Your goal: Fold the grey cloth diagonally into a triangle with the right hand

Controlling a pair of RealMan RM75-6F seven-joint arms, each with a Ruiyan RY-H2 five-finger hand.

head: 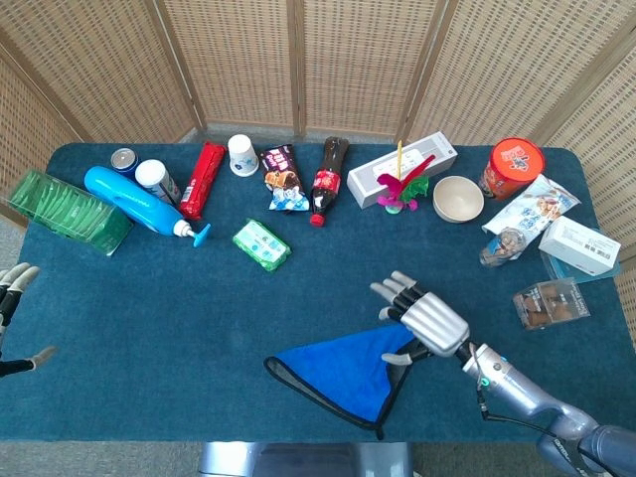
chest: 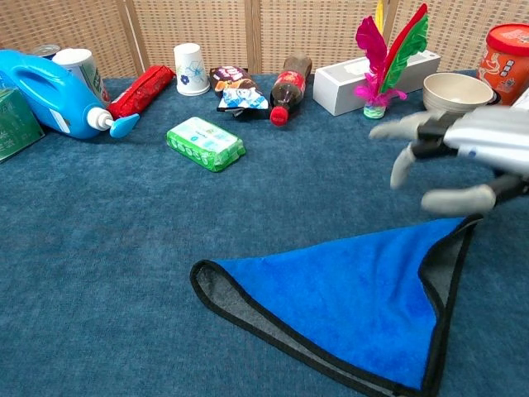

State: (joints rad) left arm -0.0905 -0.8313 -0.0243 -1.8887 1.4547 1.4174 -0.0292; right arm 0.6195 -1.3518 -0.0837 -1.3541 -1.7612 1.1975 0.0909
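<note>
The cloth (head: 343,370) lies folded into a triangle near the table's front edge, blue side up, with its grey underside showing along the black-trimmed edges (chest: 347,302). My right hand (head: 422,318) hovers just above and behind the cloth's right corner, fingers spread and holding nothing. In the chest view that hand (chest: 459,145) hangs clear of the fabric, its thumb a little above the corner. My left hand (head: 10,303) shows at the far left edge of the table, fingers apart and empty.
Along the back stand a blue detergent bottle (head: 134,202), a green wipes pack (head: 261,244), a cola bottle (head: 326,182), a white box with a feather shuttlecock (head: 401,181), a bowl (head: 457,199) and a red tub (head: 513,166). Several packets lie at the right edge.
</note>
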